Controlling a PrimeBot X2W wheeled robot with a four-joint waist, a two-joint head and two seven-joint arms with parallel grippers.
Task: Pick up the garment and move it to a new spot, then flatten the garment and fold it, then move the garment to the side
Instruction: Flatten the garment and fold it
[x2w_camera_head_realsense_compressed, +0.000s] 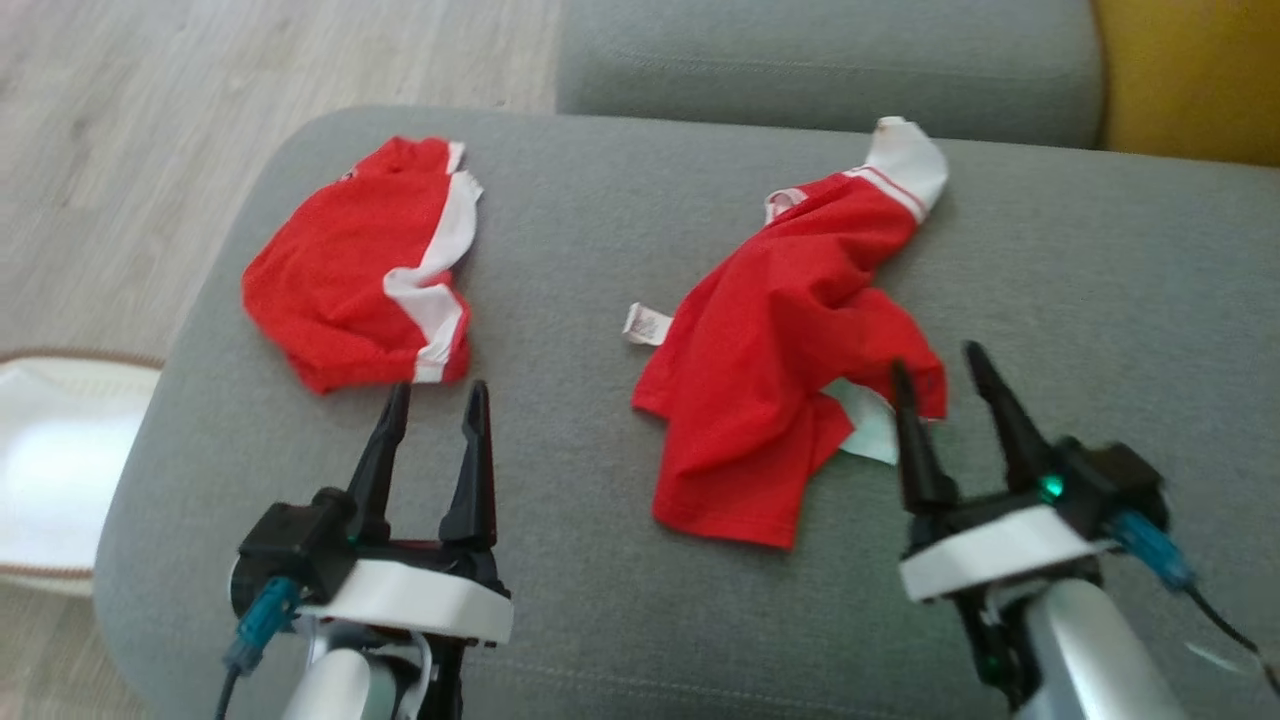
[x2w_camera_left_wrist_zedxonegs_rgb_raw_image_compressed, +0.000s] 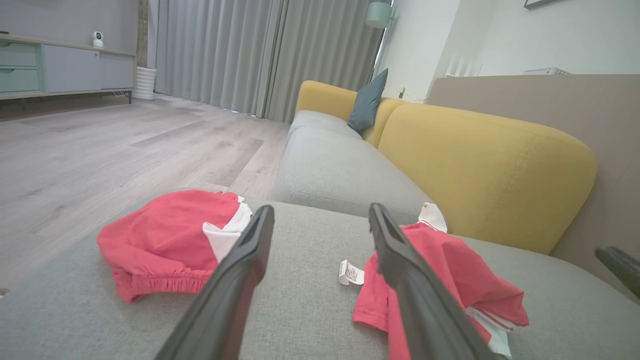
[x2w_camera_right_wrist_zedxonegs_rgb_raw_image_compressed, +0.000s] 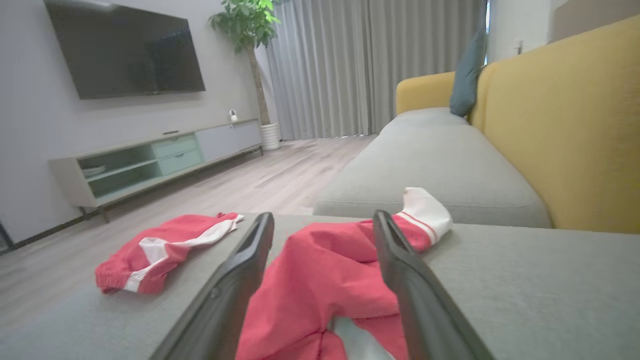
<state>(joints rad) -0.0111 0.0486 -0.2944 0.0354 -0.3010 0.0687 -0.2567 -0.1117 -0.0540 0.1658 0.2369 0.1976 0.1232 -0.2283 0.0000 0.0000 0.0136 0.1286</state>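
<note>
A crumpled red garment (x2w_camera_head_realsense_compressed: 780, 330) with a white sleeve cuff and a white label lies on the grey seat cushion (x2w_camera_head_realsense_compressed: 600, 250), right of centre. It also appears in the left wrist view (x2w_camera_left_wrist_zedxonegs_rgb_raw_image_compressed: 450, 260) and in the right wrist view (x2w_camera_right_wrist_zedxonegs_rgb_raw_image_compressed: 325, 260). My right gripper (x2w_camera_head_realsense_compressed: 936, 358) stands open at its near right edge, and red cloth shows between the fingers (x2w_camera_right_wrist_zedxonegs_rgb_raw_image_compressed: 324, 216); I cannot tell if they touch it. My left gripper (x2w_camera_head_realsense_compressed: 438, 390) is open with nothing in it (x2w_camera_left_wrist_zedxonegs_rgb_raw_image_compressed: 321, 210), just short of a second red piece with white stripes (x2w_camera_head_realsense_compressed: 340, 270), the shorts-like one at the left.
The striped red piece (x2w_camera_left_wrist_zedxonegs_rgb_raw_image_compressed: 160, 240) lies near the cushion's left edge, beyond which is wooden floor (x2w_camera_head_realsense_compressed: 120, 150). A yellow backrest (x2w_camera_head_realsense_compressed: 1190, 70) rises at the far right. A second grey cushion (x2w_camera_head_realsense_compressed: 830, 50) lies beyond. A white object (x2w_camera_head_realsense_compressed: 50, 460) sits on the floor at left.
</note>
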